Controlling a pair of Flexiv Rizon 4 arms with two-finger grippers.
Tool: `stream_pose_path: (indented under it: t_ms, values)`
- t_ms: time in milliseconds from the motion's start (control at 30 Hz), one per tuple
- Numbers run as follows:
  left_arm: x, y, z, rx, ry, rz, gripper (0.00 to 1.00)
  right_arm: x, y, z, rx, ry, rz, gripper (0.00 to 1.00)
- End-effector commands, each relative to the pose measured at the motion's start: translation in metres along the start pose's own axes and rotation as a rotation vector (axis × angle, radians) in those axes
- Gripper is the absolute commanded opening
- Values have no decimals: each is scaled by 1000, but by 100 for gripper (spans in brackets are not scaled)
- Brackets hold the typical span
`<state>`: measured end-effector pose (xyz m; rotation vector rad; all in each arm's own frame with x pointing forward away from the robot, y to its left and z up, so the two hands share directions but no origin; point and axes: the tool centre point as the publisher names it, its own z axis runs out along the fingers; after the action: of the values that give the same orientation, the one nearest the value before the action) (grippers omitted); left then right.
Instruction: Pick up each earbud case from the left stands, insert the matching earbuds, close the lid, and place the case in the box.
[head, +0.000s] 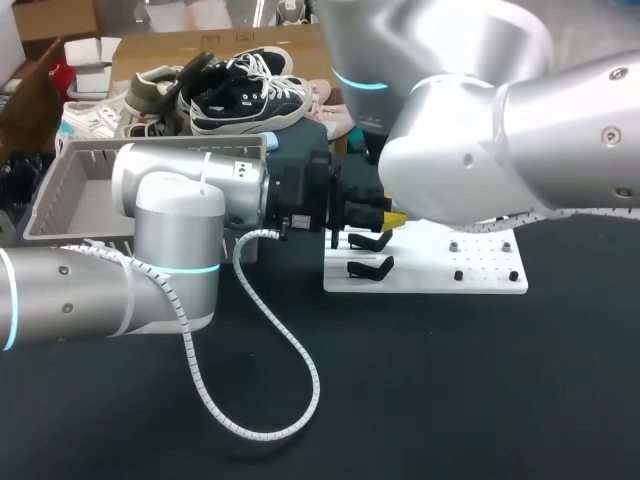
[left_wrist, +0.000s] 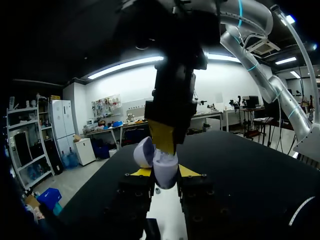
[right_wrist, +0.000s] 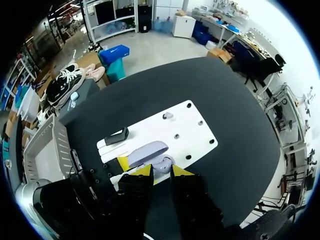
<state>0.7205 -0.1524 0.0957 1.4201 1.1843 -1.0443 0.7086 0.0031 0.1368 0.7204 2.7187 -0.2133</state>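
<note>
Holding earbud case (left_wrist: 165, 172) with lid (left_wrist: 145, 152) open in left pincer (left_wrist: 165, 172), clamped on the body from both sides, at the edge of white stand board (head: 450, 270). Found right pincer (right_wrist: 161, 171) tip-down right at the open case; slightly apart; couldn't tell whether opening or closing. Read as the earbud-insert step, with lid not yet shut. Called next for seating the bud square in its well, backing off, fetching and inserting the second bud from the board, flipping lid closed, then carrying to grey box (head: 60, 190) on the left.

The head view looks down on the worktop (head: 450, 400) from behind; the wrist views, one level, one downward, share the lilac case (left_wrist: 165, 170) close up.
</note>
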Motion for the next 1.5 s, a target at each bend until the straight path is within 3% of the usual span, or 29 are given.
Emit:
stream_pose_path:
  t_ms: [33,200,433,600,833,867,900,1033,1167,1333,1500]
  values:
    - [1,1,1,2,-2,1,0,0,-5,0,-12,1,-3,46]
    - [1,1,1,2,-2,1,0,6,-13,-12,-61,-25,-24,47]
    - [1,1,1,2,-2,1,0,-1,-42,-32,-216,-128,-84,56]
    - [1,1,1,2,-2,1,0,-9,-58,-33,-335,-184,-146,50]
    - [1,1,1,2,-2,1,0,-26,-78,-12,-458,-180,-170,54]
    - [1,1,1,2,-2,1,0,-28,-80,-10,-481,-184,-202,49]
    - [1,1,1,2,-2,1,0,-30,-81,-6,-471,-192,-186,53]
    - [1,1,1,2,-2,1,0,-39,-82,11,-511,-184,-220,50]
    - [1,1,1,2,-2,1,0,-46,-80,31,-527,-163,-232,58]
    - [1,1,1,2,-2,1,0,-53,-72,58,-570,-99,-242,55]
    - [1,1,1,2,-2,1,0,-55,-57,82,-560,-36,-240,50]
